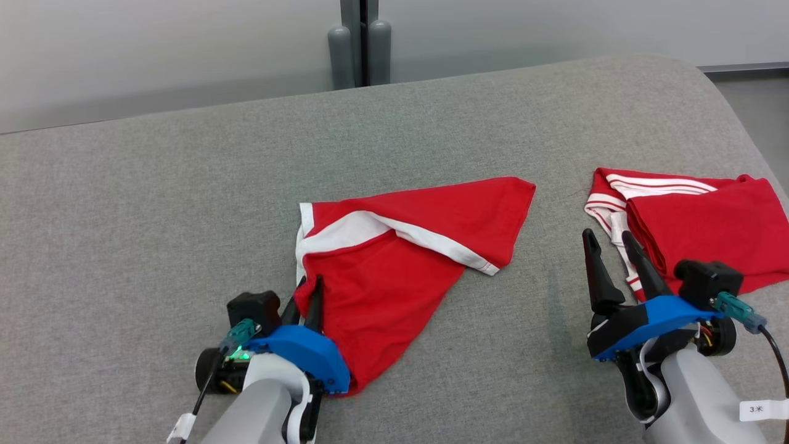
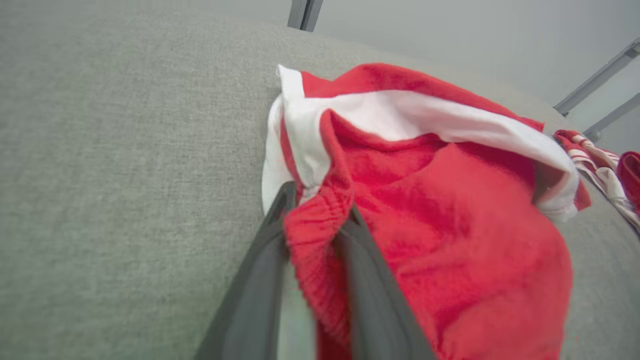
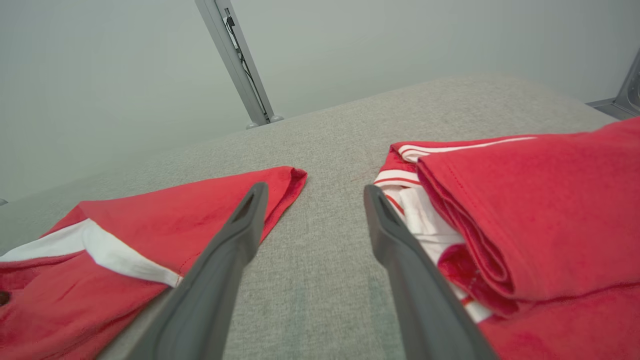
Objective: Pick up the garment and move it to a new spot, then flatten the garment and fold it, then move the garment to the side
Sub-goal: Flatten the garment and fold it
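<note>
Head view first: the red garment (image 1: 394, 265), trimmed with a white band, lies in a loose triangle at the middle of the grey padded table (image 1: 154, 203). At its near left corner the left gripper (image 1: 311, 283) is clamped on the gathered waistband, and red cloth bunches up between the two dark fingers. The right gripper (image 1: 608, 237) hangs over bare table with its fingers spread and nothing between them. It is just beside a folded pile (image 1: 709, 228) of red and white striped cloth near the table's right edge.

Pale grey forearms (image 1: 703, 394) carry blue wrist shells (image 1: 662, 311) and long dark fingers (image 1: 599, 271). Teal plugs (image 1: 736, 310) feed black cables (image 1: 778, 354).
</note>
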Motion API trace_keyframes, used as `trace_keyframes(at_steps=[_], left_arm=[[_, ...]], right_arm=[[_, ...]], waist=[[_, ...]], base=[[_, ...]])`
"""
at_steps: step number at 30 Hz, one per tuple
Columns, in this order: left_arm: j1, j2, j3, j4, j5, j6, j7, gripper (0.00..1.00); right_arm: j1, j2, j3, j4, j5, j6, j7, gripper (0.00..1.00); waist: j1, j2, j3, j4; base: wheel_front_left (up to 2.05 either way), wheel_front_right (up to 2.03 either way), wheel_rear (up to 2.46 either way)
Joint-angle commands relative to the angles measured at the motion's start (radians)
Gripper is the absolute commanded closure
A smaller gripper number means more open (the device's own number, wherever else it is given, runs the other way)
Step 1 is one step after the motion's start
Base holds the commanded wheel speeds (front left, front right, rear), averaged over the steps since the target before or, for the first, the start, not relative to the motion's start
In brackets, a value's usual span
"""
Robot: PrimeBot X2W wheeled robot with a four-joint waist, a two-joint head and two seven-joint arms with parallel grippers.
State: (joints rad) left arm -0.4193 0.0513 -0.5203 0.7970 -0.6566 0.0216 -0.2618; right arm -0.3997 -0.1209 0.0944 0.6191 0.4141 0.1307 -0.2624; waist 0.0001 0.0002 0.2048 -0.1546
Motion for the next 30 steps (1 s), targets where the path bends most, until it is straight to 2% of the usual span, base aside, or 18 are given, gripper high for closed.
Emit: trace_keyframes(at_steps=[1, 3, 10, 17, 20, 24, 25, 27, 28, 29, 30], left_arm=[[-0.036, -0.001, 0.001, -0.014, 0.047, 0.016, -0.004, 1.00], [-0.046, 0.000, 0.008, -0.025, 0.078, 0.028, -0.005, 1.00], [-0.140, 0.070, 0.004, -0.202, 0.392, 0.078, -0.005, 1.00], [-0.149, 0.135, -0.095, -0.360, 0.629, 0.072, -0.004, 1.00], [-0.073, 0.148, -0.144, -0.340, 0.654, 0.061, -0.004, 1.00], [0.038, 0.122, -0.162, -0.297, 0.617, 0.061, -0.004, 1.00], [0.071, 0.108, -0.156, -0.287, 0.601, 0.068, -0.004, 0.93], [0.127, 0.088, -0.148, -0.263, 0.578, 0.078, -0.004, 0.57], [0.146, 0.080, -0.143, -0.257, 0.571, 0.083, -0.004, 0.21], [0.164, 0.069, -0.144, -0.251, 0.568, 0.083, -0.004, 0.00], [0.181, 0.059, -0.141, -0.245, 0.559, 0.083, -0.004, 0.00]], right_arm=[[0.001, 0.003, -0.002, -0.007, 0.002, 0.000, -0.003, 0.00], [0.002, 0.005, -0.004, -0.009, 0.002, 0.000, -0.003, 0.00], [0.020, 0.021, -0.018, -0.010, -0.001, 0.000, -0.003, 0.00], [0.052, 0.037, -0.039, -0.009, 0.000, 0.000, -0.003, 0.00], [0.069, 0.043, -0.047, -0.005, -0.002, 0.000, -0.003, 0.00], [0.084, 0.047, -0.037, -0.002, -0.004, 0.000, -0.003, 0.00], [0.084, 0.046, -0.030, 0.001, -0.005, 0.000, -0.003, 0.00], [0.083, 0.042, -0.017, 0.008, -0.005, 0.000, -0.003, 0.00], [0.082, 0.041, -0.008, 0.010, -0.005, 0.000, -0.003, 0.00], [0.082, 0.037, -0.001, 0.014, -0.009, 0.000, -0.003, 0.00], [0.083, 0.036, 0.011, 0.021, -0.008, 0.000, -0.003, 0.00]], waist=[[-0.0001, -0.0002, 0.001, 0.000], [-0.0001, -0.0002, 0.000, 0.000], [-0.0001, -0.0002, -0.024, -0.004], [-0.0001, -0.0002, -0.062, 0.000], [-0.0001, -0.0002, -0.068, 0.013], [-0.0001, -0.0002, -0.066, 0.030], [-0.0001, -0.0002, -0.065, 0.035], [-0.0001, -0.0002, -0.064, 0.049], [-0.0001, -0.0002, -0.063, 0.056], [-0.0001, -0.0002, -0.063, 0.065], [-0.0001, -0.0002, -0.063, 0.073]], base=[[0.00, 0.00, 0.00], [0.00, 0.00, 0.00], [0.00, 0.00, 0.00], [0.00, 0.00, 0.00], [0.00, 0.00, 0.00], [0.00, 0.00, 0.00], [0.00, 0.00, 0.00], [0.00, 0.00, 0.00], [0.00, 0.00, 0.00], [0.00, 0.00, 0.00], [0.00, 0.00, 0.00]])
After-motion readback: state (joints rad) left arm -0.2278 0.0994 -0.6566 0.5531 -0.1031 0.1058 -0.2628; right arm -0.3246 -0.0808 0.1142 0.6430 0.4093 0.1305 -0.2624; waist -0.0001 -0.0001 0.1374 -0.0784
